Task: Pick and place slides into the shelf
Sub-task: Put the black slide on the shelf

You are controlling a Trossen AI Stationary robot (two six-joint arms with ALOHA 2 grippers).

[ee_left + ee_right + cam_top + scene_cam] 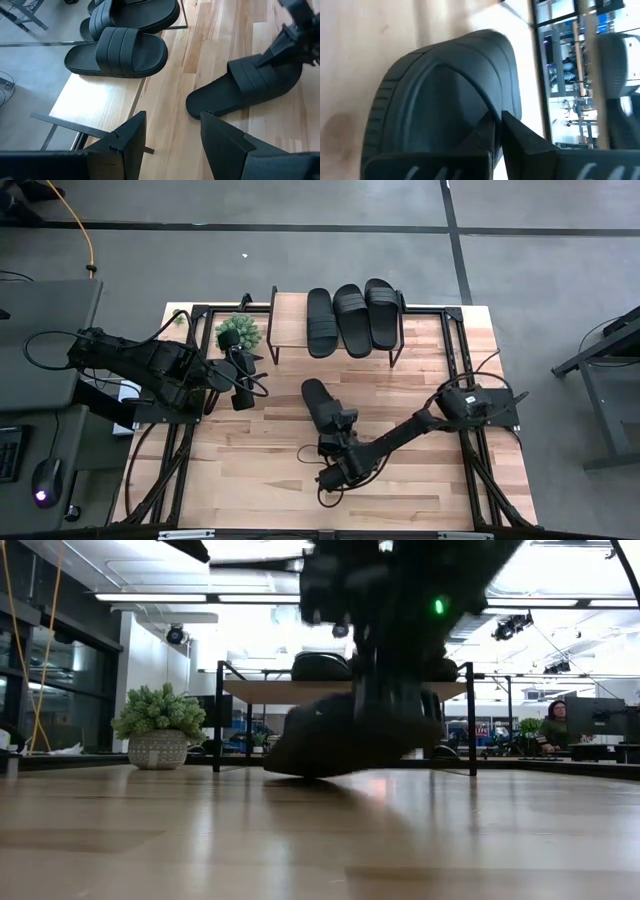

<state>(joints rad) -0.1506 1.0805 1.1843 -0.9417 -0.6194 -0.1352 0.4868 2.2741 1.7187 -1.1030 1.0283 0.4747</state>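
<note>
Jaws of the right gripper [341, 420] are pinched almost shut on the strap edge of the fourth slide [318, 402], which is already being lifted, tilted up off the table [250, 470] with its toe stretching ahead of them toward the shelf [290, 325]. Beyond it, three slides [350, 318] already sit side by side on the shelf top, so I judge this the last pick; next comes carrying it forward to the bare wood beside them. Off to the side, the left gripper [172, 132] waits with fingers apart, holding nothing.

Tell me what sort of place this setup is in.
Probably a robotics lab or open office. The light wooden tabletop sits on grey concrete floor beside a desk with a computer mouse. The low view shows ceiling strip lights, glass walls and a seated person at a monitor.
</note>
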